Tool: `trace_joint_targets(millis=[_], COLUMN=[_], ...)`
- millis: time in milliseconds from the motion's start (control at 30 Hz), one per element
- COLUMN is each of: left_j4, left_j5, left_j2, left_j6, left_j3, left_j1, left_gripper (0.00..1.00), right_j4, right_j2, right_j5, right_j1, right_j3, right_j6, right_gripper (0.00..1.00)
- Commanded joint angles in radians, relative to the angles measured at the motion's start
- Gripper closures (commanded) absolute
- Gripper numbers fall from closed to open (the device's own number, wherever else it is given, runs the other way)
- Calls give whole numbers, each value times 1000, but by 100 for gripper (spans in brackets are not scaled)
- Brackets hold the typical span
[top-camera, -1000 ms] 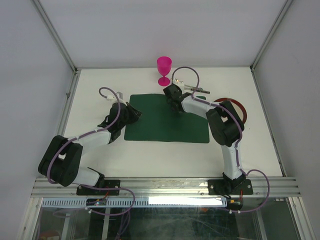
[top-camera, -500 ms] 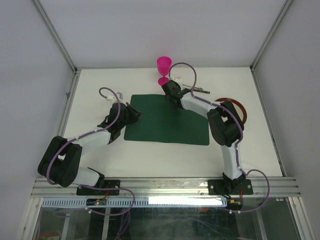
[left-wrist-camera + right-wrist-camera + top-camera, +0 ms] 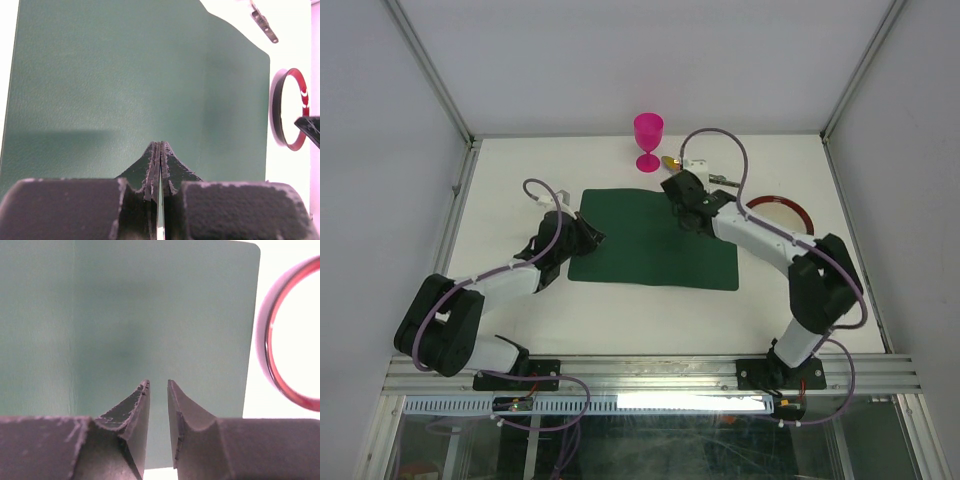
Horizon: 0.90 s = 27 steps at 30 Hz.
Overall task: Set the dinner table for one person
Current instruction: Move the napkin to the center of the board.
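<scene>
Legible text, labels, brands, numbers, signs: none in any view, neither on the table (image 3: 510, 170) nor on the items it carries.
</scene>
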Motion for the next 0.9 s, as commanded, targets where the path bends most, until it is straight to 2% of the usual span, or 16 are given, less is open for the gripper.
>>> trace_joint_targets(millis=[0,133,300,667,867], left_j4=[28,18,5,-62,-71], left_j5=[46,35,45,12,-3], left_j2=[-75,-108,-127,-218,-253], left_j6=[46,53,54,84,91], left_j3=[-25,-40,-50,-69,-85], left_j1=[10,10,10,10,10], left_gripper=[100,100,100,100,100], right_j4=[-58,-135,-258,-347,-365], right_j2=[-154,-218,-186,-10,3], right_j5=[38,102,216,210,224], right_j1=[33,43,37,-35,-74], right_j3=[-119,-216,-259,-314,-341], right_j6=[145,255,401,549,580], right_gripper=[76,74,72,72,71])
